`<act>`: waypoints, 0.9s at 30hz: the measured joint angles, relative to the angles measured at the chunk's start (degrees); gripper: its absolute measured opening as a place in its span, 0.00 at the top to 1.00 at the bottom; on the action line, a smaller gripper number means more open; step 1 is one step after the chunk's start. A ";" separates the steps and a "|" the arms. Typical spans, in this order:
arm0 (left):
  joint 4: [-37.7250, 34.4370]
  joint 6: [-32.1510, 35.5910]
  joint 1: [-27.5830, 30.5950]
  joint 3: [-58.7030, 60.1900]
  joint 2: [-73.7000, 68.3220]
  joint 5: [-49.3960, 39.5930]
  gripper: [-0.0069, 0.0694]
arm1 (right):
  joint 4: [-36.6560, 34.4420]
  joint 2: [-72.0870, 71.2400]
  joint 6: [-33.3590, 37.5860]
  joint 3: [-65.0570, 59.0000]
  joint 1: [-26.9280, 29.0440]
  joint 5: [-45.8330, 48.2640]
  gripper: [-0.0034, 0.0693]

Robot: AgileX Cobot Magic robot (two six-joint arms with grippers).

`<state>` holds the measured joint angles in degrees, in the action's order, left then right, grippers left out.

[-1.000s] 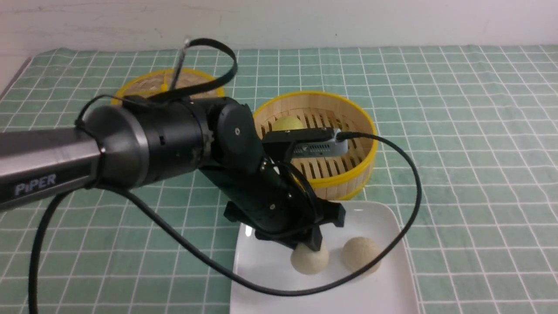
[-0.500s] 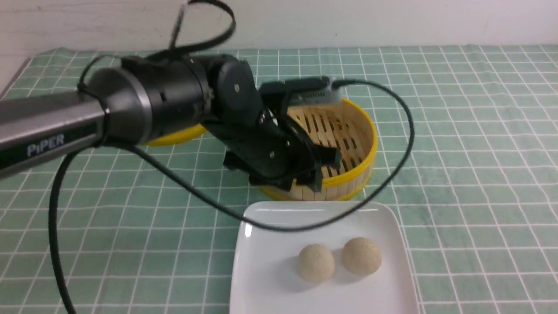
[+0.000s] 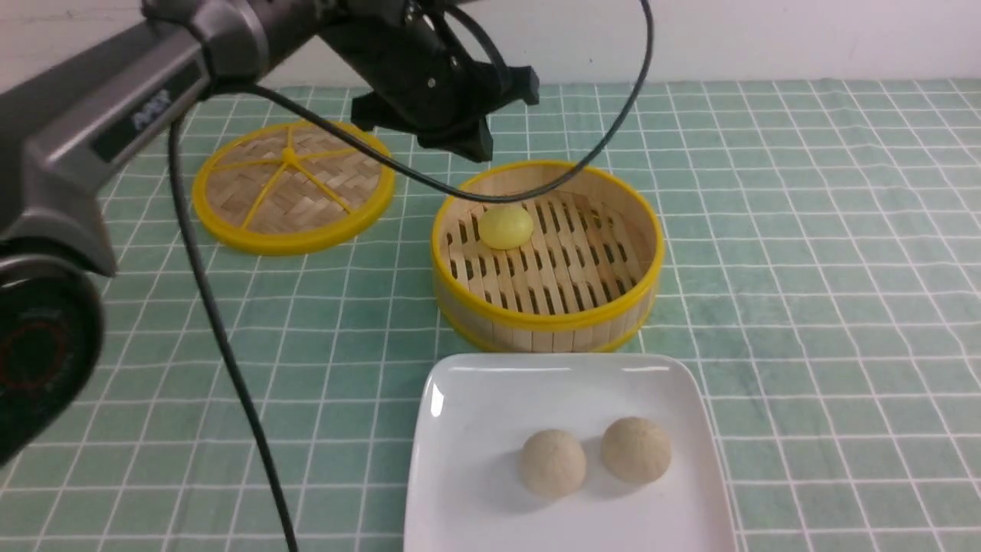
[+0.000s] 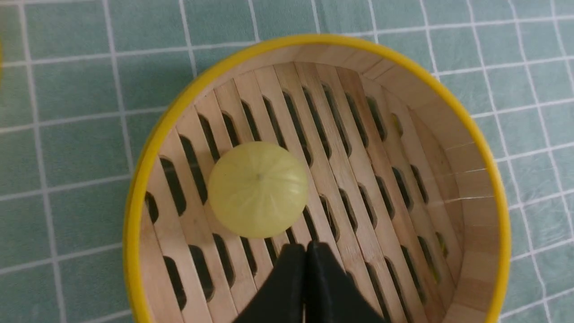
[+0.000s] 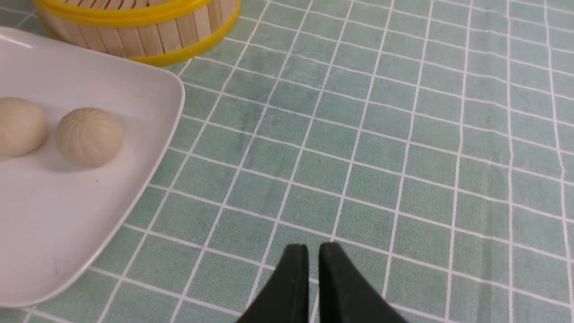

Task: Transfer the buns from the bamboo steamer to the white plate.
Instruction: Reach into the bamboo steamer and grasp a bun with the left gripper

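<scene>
One pale yellow bun (image 3: 506, 226) lies on the slatted floor of the bamboo steamer (image 3: 548, 326), toward its far left side. Two beige buns (image 3: 553, 462) (image 3: 636, 450) sit side by side on the white plate (image 3: 475, 429). My left gripper (image 3: 477, 147) hangs shut and empty above the steamer's far rim. In the left wrist view its tips (image 4: 306, 247) meet just beside the yellow bun (image 4: 258, 189), well above it. My right gripper (image 5: 313, 249) is shut with nothing in it, well above the cloth to the right of the plate (image 5: 148, 134); it does not show in the front view.
The flat woven lid (image 3: 291, 184) with yellow spokes lies at the back left of the steamer. A green checked cloth (image 3: 805, 268) covers the table. The left arm's black cable (image 3: 222, 337) hangs down across the left side.
My left gripper has left the second beige bun on the plate, then risen and swung back over the steamer. The yellow bun has come back into sight.
</scene>
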<state>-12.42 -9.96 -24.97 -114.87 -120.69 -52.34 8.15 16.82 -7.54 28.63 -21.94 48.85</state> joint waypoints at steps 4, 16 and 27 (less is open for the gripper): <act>0.00 0.00 -0.96 -0.71 -3.55 0.77 0.74 | 0.00 0.00 0.00 0.00 0.00 -0.01 0.87; 4.63 -0.05 -1.63 -1.15 -7.37 7.47 0.39 | 0.00 0.00 0.00 0.00 0.00 -0.18 0.85; 4.71 -0.05 -1.63 -1.21 -11.44 9.62 0.67 | 0.47 0.00 0.00 0.00 0.00 -0.20 0.83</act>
<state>-7.71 -10.01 -26.60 -116.08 -132.14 -42.72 8.62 16.82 -7.54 28.63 -21.94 48.65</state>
